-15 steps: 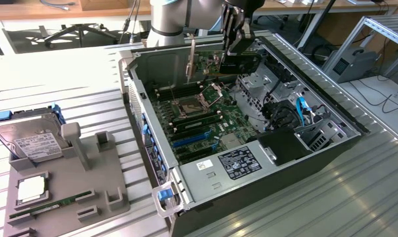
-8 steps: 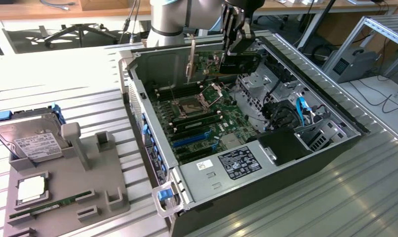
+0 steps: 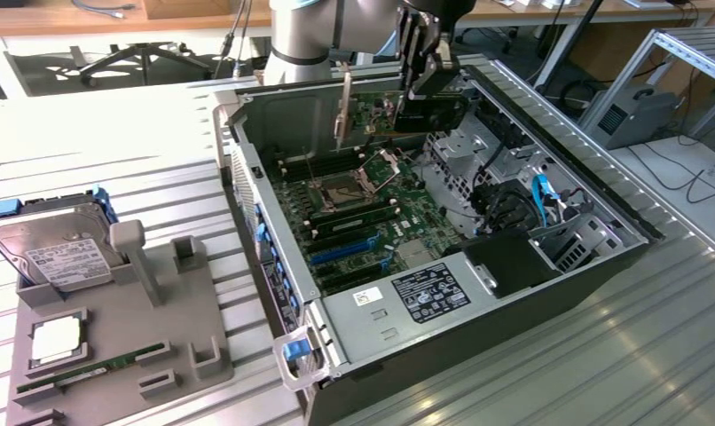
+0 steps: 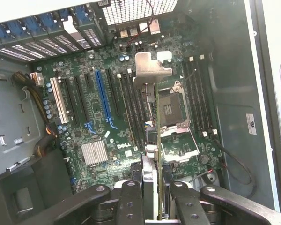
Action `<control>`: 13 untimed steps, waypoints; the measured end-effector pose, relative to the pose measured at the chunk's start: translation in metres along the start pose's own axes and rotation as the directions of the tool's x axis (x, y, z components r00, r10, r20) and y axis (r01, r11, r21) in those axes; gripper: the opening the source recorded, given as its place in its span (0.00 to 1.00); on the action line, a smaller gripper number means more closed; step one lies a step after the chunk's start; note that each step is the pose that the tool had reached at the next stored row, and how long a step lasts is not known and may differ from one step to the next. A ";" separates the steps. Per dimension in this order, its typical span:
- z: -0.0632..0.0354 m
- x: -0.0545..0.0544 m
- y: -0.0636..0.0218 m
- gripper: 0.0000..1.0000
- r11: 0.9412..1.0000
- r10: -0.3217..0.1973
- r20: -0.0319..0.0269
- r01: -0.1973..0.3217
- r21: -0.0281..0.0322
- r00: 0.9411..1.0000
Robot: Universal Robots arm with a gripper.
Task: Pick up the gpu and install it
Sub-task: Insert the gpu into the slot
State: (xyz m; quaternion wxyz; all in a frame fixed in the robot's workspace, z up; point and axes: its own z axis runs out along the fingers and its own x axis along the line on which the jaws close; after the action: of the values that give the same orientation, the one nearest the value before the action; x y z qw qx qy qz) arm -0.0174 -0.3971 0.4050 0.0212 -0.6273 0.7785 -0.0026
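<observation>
Right now my gripper (image 3: pixel 427 89) is clenched on the gpu (image 3: pixel 375 114). The card hangs on edge between the fingers, raised over the open computer case (image 3: pixel 594 257), above the motherboard (image 4: pixel 98 122) and clear of it.

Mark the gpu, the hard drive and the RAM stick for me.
gpu (image 3: pixel 375 115), exterior view, on its board near the bracket.
hard drive (image 3: pixel 64 262), exterior view, on its white label.
RAM stick (image 3: pixel 91 368), exterior view, middle of its green strip.
</observation>
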 end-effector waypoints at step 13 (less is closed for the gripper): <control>0.0000 0.000 0.0000 0.27 0.999 -0.045 0.001 0.045 -0.001 0.999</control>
State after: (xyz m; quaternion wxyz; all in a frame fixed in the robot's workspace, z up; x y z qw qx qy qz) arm -0.0174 -0.3971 0.4050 0.0213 -0.6448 0.7640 -0.0022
